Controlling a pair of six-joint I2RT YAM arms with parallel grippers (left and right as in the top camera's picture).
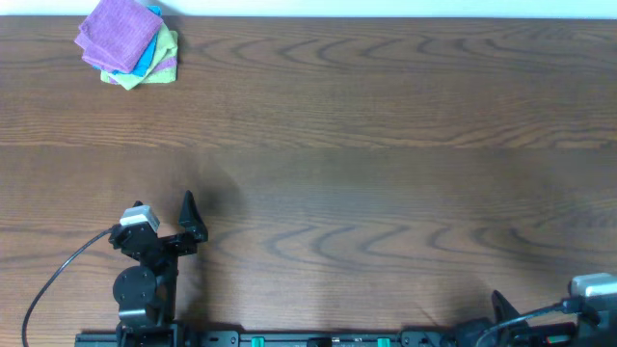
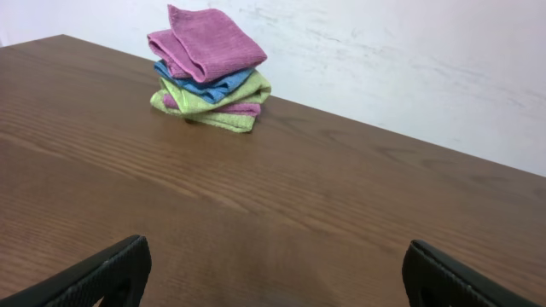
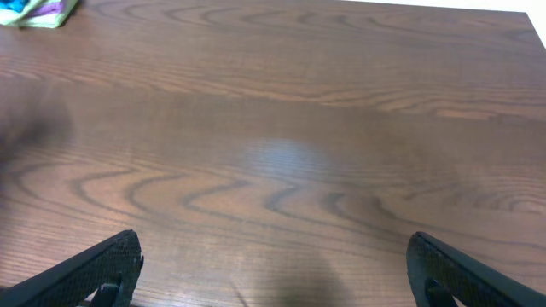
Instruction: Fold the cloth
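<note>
The purple cloth [image 1: 120, 34] lies folded on top of a small stack of cloths at the far left corner of the table. In the left wrist view it [image 2: 209, 43] is the top piece, and no white tag shows. My left gripper [image 1: 164, 217] is open and empty near the front left, well short of the stack, with bare wood between its fingers [image 2: 273, 264]. My right gripper [image 1: 540, 308] is open and empty at the front right edge, over bare wood [image 3: 273, 256].
Under the purple cloth lie a bright blue cloth [image 2: 200, 85], a yellow-green cloth [image 2: 213, 101] and another purple layer [image 2: 243, 108]. A corner of the stack [image 3: 34, 10] shows at the top left of the right wrist view. A white wall [image 2: 409, 60] stands behind the table's far edge.
</note>
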